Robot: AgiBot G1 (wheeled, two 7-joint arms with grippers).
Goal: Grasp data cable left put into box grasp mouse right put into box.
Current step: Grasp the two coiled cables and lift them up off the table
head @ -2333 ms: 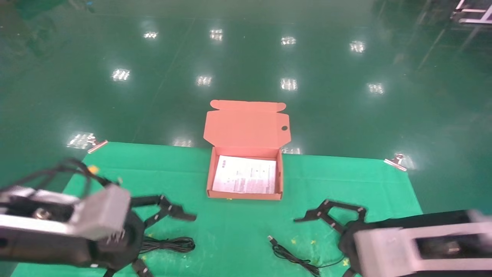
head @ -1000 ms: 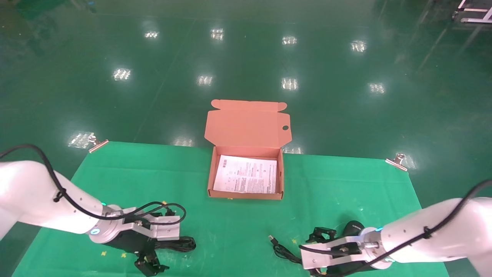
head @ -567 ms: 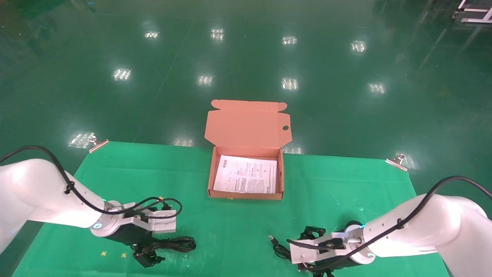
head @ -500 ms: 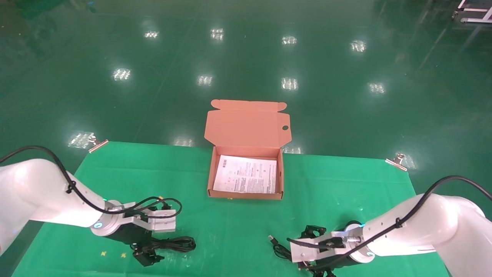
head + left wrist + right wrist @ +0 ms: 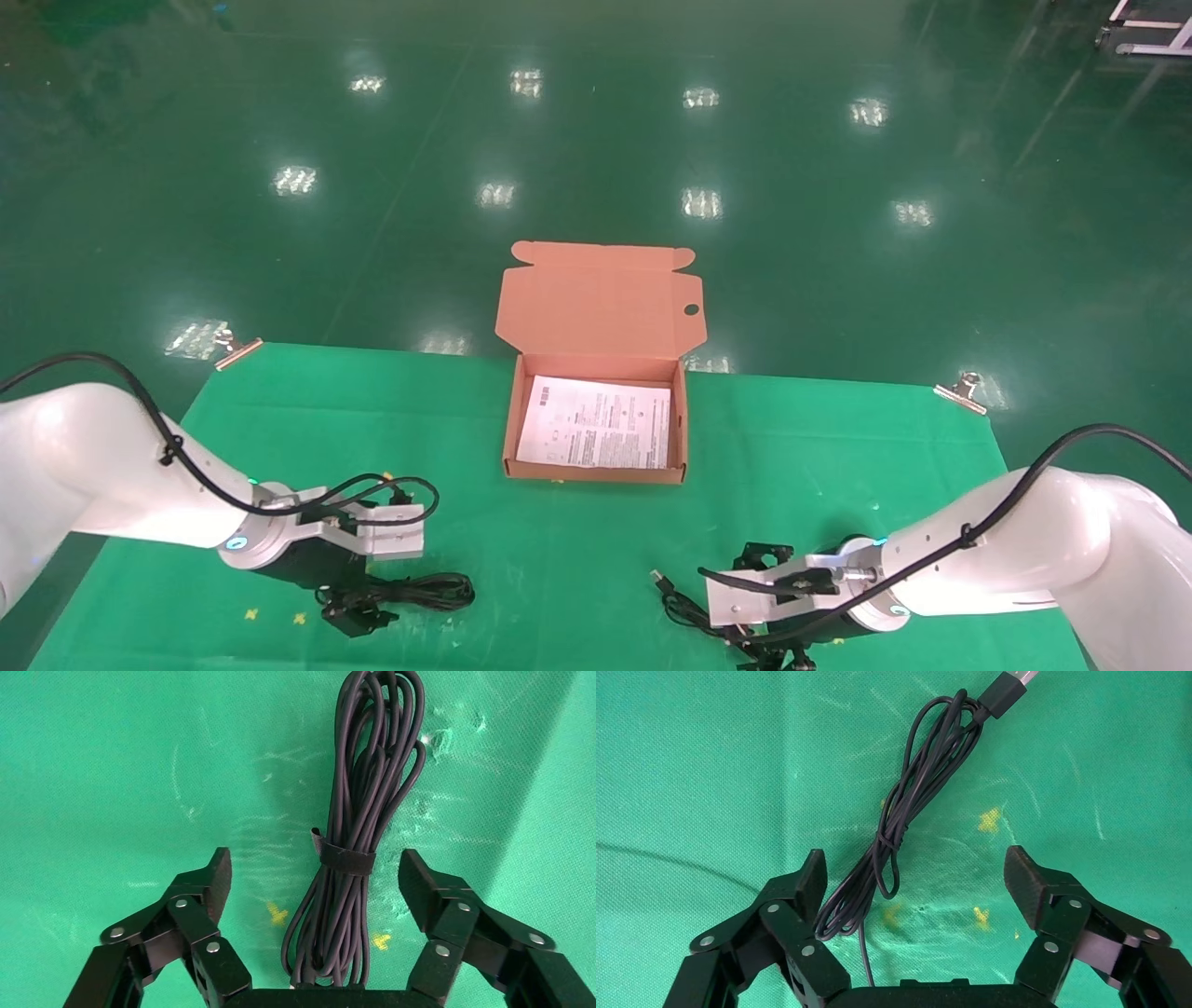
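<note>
The data cable (image 5: pixel 424 590), a black coil bound by a strap, lies on the green cloth at the front left. My left gripper (image 5: pixel 356 615) is open and hovers low over its near end; in the left wrist view the coil (image 5: pixel 365 811) runs between the spread fingers of the gripper (image 5: pixel 316 873). My right gripper (image 5: pixel 917 871) is open over the mouse's bundled cord (image 5: pixel 905 818) with its USB plug (image 5: pixel 1007 688). The cord also shows in the head view (image 5: pixel 680 610). The mouse's body is hidden. The box (image 5: pixel 596 475) stands open in the middle, with a white sheet (image 5: pixel 596 433) inside.
The box's lid (image 5: pixel 601 303) stands up at the back. Metal clips (image 5: pixel 237 352) (image 5: pixel 959 391) hold the cloth at the far corners. Yellow marks (image 5: pixel 988 820) dot the cloth. Green floor lies beyond the table's far edge.
Both arms have come down over the table's front. Now both grippers hold still over the mouse's cord and the coil, and are just starting to close.
</note>
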